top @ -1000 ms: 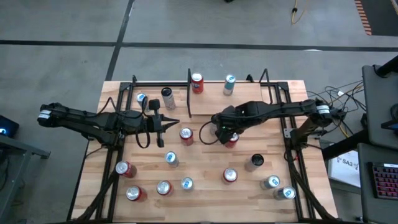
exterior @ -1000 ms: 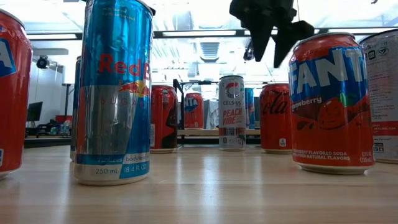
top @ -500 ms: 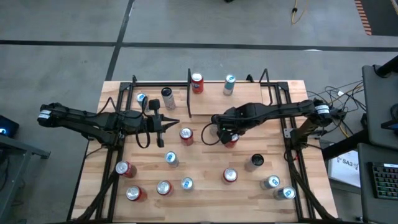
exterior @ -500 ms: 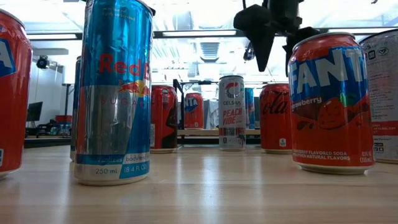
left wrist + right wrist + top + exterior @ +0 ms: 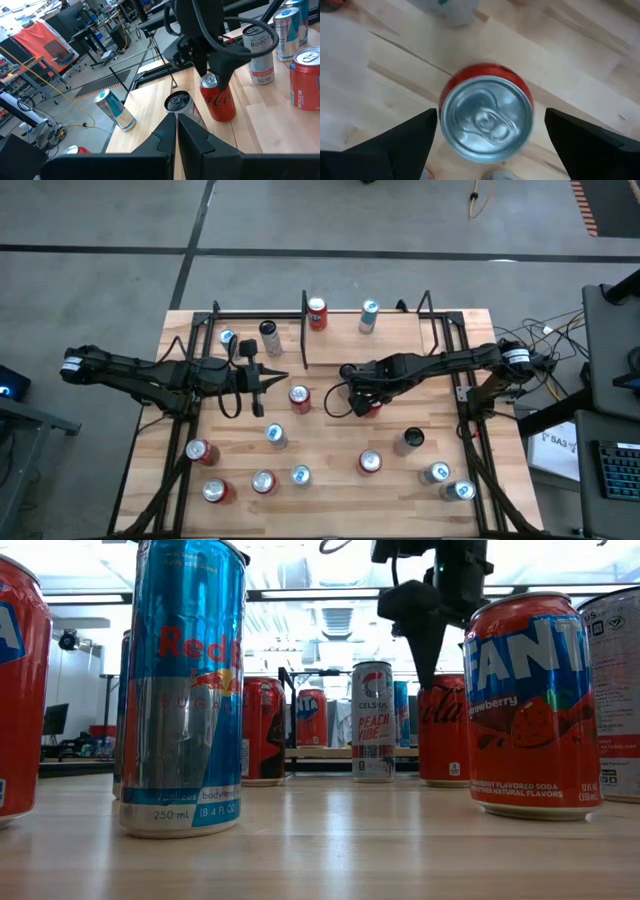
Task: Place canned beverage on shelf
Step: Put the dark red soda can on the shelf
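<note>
On the wooden surface many cans stand upright; the shelf at its far edge carries two. Mid-surface, the right gripper hangs over a red cola can, fingers wide apart on either side. The left gripper waits nearby, fingers together.

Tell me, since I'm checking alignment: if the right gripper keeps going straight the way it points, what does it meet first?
Most likely the red Coca-Cola can. The right gripper points straight down at its silver top, jaws open on either side, so the can should pass between them, though the height above it is unclear.
</note>
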`<state>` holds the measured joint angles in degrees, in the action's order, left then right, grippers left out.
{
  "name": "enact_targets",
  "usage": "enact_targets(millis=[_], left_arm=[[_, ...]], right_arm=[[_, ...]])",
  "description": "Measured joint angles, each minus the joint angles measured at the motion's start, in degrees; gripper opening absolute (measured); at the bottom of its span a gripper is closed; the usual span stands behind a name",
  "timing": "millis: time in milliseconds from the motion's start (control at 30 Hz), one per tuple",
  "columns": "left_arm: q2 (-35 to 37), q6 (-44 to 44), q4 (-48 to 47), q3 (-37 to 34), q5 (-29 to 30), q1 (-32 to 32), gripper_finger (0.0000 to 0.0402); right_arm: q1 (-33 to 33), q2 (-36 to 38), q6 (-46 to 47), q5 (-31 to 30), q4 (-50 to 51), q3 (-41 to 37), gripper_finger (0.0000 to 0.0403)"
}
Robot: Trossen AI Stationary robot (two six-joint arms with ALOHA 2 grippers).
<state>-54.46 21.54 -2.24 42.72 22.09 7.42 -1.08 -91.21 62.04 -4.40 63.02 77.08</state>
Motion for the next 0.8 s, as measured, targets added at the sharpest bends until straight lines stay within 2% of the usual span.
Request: enact_targets(millis=[333,433,667,800], left_arm=[[0.0,0.0,0.0,0.0,0.0,0.0,0.0000],[0.0,0.0,0.0,0.0,0.0,0.0,0.0000],[0.0,0.0,0.0,0.0,0.0,0.0,0.0000],[0.0,0.0,0.0,0.0,0.0,0.0,0.0000]], right_arm=[[0.0,-6.1,-0.7,2.3,-4.5,-1.2,0.0357],[0.0,-7.5,-1.9,4.3,-4.7,-0.6,0.0344],[0.0,-8.2,-1.2,4.9,-5.0,0.2,0.0291],[0.0,-7.6,-0.3,5.0,-4.9,0.5,0.0290]])
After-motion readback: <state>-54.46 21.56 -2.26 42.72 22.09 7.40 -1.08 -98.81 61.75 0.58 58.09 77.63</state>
